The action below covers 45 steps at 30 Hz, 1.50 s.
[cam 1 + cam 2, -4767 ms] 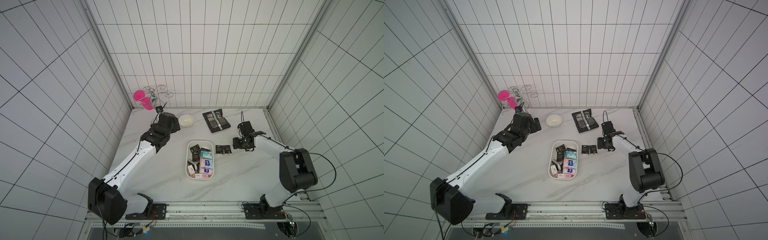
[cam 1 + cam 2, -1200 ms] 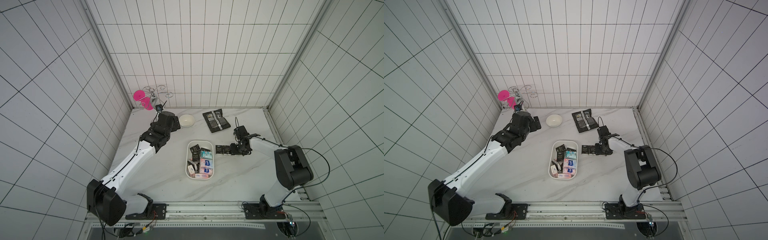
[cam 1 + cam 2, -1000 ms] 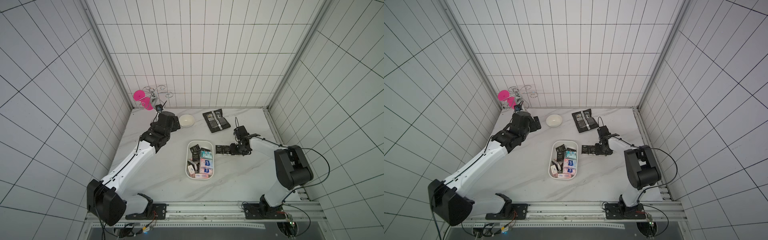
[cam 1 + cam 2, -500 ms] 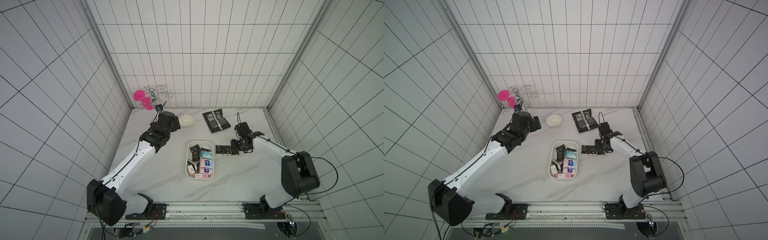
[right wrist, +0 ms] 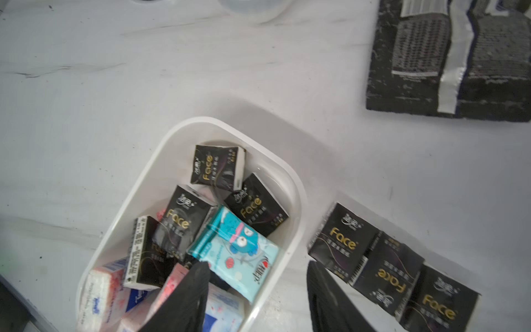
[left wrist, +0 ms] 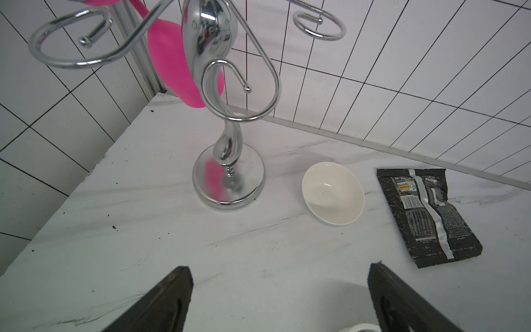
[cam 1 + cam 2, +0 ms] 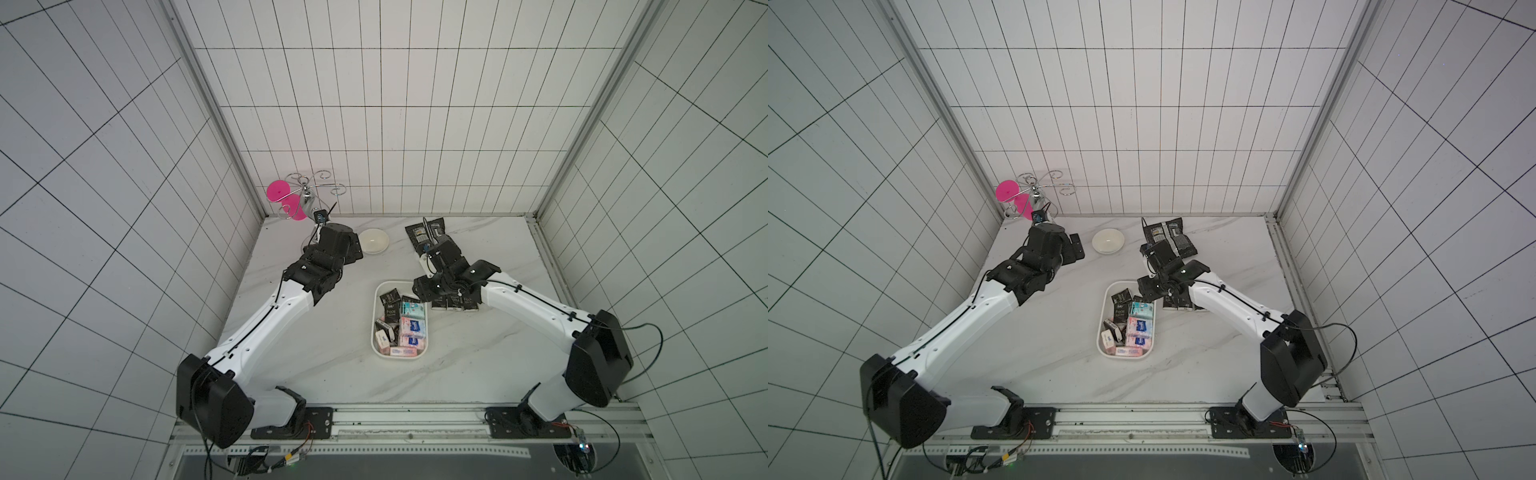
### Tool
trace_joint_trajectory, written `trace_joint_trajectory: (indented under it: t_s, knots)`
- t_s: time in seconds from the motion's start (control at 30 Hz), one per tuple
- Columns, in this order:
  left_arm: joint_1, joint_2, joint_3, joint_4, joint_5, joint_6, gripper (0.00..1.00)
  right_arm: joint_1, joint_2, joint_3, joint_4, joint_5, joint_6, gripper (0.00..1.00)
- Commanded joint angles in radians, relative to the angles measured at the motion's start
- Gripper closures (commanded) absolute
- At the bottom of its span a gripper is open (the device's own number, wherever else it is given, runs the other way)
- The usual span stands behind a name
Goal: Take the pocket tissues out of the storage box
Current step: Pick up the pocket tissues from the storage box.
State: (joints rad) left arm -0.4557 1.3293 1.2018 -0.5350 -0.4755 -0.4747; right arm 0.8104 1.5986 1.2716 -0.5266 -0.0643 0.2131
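The storage box [image 7: 376, 308] [image 7: 1103, 318] [image 5: 290, 184] is a shallow white tray near the table's middle. Several pocket tissues lie in it: black "Face" packets [image 5: 218, 168], a teal packet [image 5: 235, 247] [image 7: 413, 308] and pink-white ones [image 7: 1138, 332]. Three black packets [image 7: 453, 303] [image 7: 1183, 306] [image 5: 382, 258] lie in a row on the table just right of the box. My right gripper [image 7: 422, 291] [image 7: 1147, 291] [image 5: 255, 276] hovers open over the box's far right rim, holding nothing. At the back left my left gripper [image 6: 278, 273] [image 7: 353, 249] is open and empty.
A small white bowl [image 7: 373, 241] [image 6: 333, 197] and a flat black foil pouch [image 7: 1169, 237] [image 5: 448, 57] lie at the back. A chrome stand [image 6: 227, 172] with a pink cup [image 7: 282, 199] fills the back left corner. Tiled walls enclose the table.
My right gripper has left the row of black packets, now three, and swung left and up over the box's far right corner. The left arm has not moved.
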Motion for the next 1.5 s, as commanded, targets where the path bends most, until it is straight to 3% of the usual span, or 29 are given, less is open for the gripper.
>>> trace_joint_trajectory:
  t_s: [0.0,0.5,1.13,1.47]
  knots:
    - [-0.003,-0.005,0.003,0.009,-0.018,-0.002,0.01,0.032,0.079,0.059,0.01,-0.018,0.019,0.42]
    - [0.0,-0.025,-0.01,0.003,-0.033,0.007,0.01,0.212,0.241,0.136,0.025,0.079,0.11,0.4]
    - [0.018,-0.049,0.004,-0.024,-0.045,0.002,0.02,0.219,0.351,0.189,-0.072,0.14,0.172,0.36]
    - [0.021,-0.042,0.01,-0.017,-0.023,0.001,0.01,0.219,0.356,0.207,-0.151,0.247,0.161,0.34]
